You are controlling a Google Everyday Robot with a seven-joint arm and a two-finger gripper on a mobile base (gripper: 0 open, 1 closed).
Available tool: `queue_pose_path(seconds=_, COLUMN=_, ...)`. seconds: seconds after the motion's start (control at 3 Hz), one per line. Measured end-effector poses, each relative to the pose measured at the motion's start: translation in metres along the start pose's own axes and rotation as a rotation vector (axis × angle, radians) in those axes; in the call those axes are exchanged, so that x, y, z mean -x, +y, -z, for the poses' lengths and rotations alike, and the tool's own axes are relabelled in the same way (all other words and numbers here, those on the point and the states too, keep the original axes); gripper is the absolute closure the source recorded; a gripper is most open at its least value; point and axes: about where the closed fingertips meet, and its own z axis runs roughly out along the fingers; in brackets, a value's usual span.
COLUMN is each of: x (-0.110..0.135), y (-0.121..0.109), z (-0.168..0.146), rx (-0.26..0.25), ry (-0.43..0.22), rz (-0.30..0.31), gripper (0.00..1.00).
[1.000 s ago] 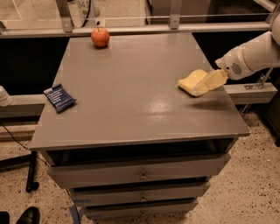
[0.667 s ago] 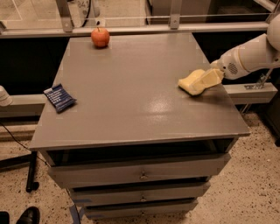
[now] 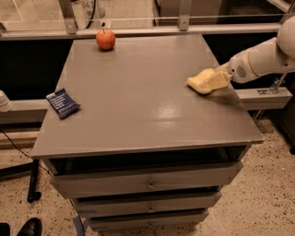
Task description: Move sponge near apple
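Pale yellow sponge point(image 3: 205, 82) at right edge of bench point(image 3: 138, 101), against tip of gripper point(image 3: 220, 77); whether gripped, cannot tell. Apple point(image 3: 105, 39) well apart, far left corner. Sponge likely light, soft, squashy: pinch narrow waist gently.

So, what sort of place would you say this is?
Probably a lab or test workspace: grey drawer cabinet as bench, speckled hard floor, glass partition behind. The gripper is at the sponge near the cabinet's right edge.
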Motion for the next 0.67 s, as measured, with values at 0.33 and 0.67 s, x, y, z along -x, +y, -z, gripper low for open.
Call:
queue_pose_path(seconds=0.33, x=0.012, y=-0.004, z=0.001, rx=-0.014, ry=-0.023, rz=-0.001, gripper=0.85)
queue_pose_path(seconds=0.67, x=0.031, y=-0.011, z=0.009, rx=-0.036, ry=-0.054, rz=0.011, gripper=1.00)
